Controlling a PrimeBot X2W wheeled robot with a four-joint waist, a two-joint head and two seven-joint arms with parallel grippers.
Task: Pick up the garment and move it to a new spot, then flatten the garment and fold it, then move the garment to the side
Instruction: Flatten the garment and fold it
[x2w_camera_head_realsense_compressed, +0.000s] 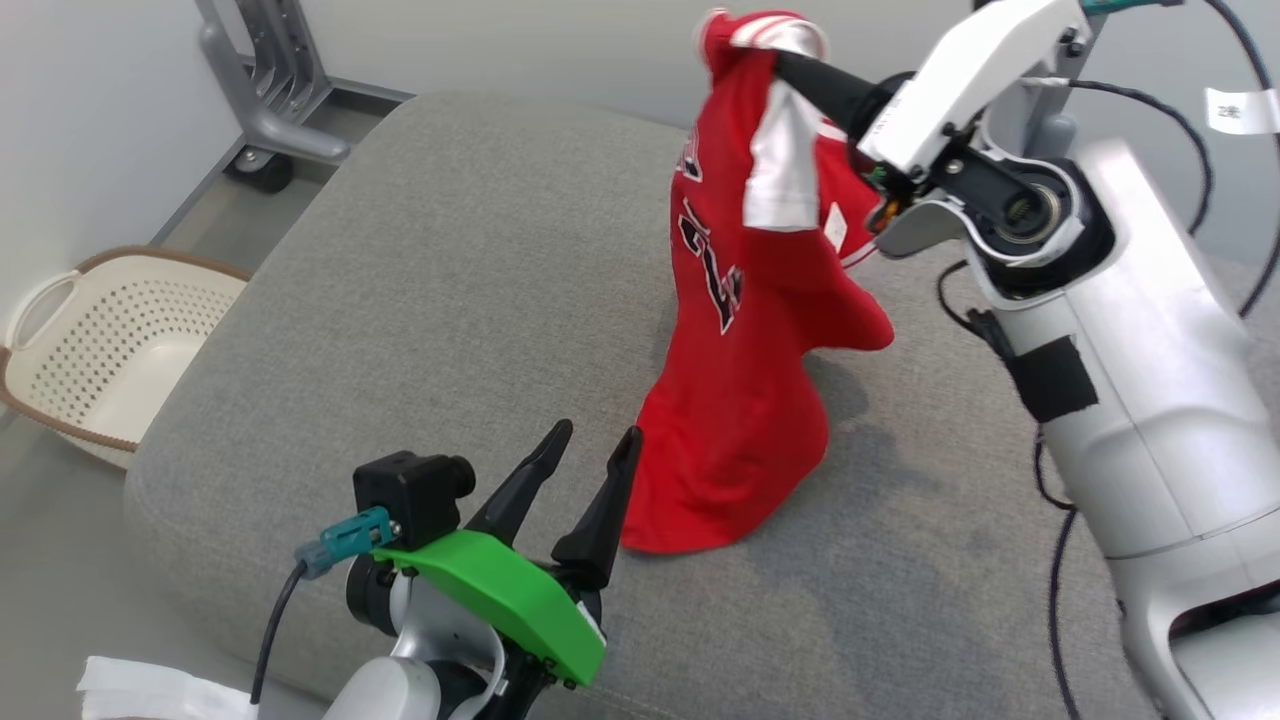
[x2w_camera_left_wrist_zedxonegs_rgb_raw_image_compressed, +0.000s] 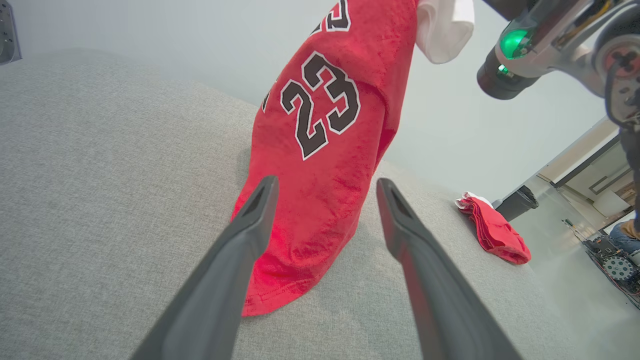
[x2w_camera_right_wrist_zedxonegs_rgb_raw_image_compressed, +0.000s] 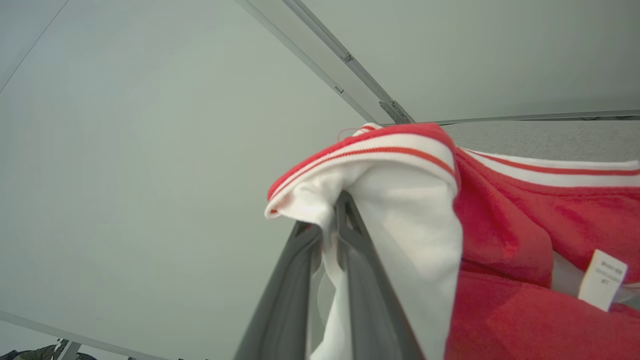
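Big grey fabric cushion surface (x2w_camera_head_realsense_compressed: 450, 300) takes up most of the head view. The robot's pale right forearm (x2w_camera_head_realsense_compressed: 1130, 380) reaches up and across at the right side.

Red sports jersey with black "23" and white striped sleeve trim (x2w_camera_head_realsense_compressed: 735, 400) hangs upright over the middle of the cushion. Its top is raised and its lower hem rests crumpled on the fabric. In the left wrist view, the number side of the jersey (x2w_camera_left_wrist_zedxonegs_rgb_raw_image_compressed: 325, 150) faces the camera.

Right gripper (x2w_camera_head_realsense_compressed: 785, 68) is at the top of the jersey, its two dark fingers pinched nearly together on the white sleeve edge. The right wrist view shows the white cloth clamped between them (x2w_camera_right_wrist_zedxonegs_rgb_raw_image_compressed: 327, 220). It holds the garment's weight.

Cream perforated plastic laundry basket with brown rim (x2w_camera_head_realsense_compressed: 60, 300) sits on the floor, left of the cushion.

Left gripper (x2w_camera_head_realsense_compressed: 598, 432) is held well above the near part of the cushion. Fingers are spread wide with nothing between them, tips just beside the jersey's hem. Contact with the cloth can't be told. The left wrist view looks at the jersey through the gap (x2w_camera_left_wrist_zedxonegs_rgb_raw_image_compressed: 326, 182).

Grey metal wheeled stand (x2w_camera_head_realsense_compressed: 265, 90) is at the far left corner. Small folded red cloth (x2w_camera_left_wrist_zedxonegs_rgb_raw_image_compressed: 495, 232) lies on the cushion, well apart from the jersey. White care label (x2w_camera_right_wrist_zedxonegs_rgb_raw_image_compressed: 602, 277) is inside the jersey.
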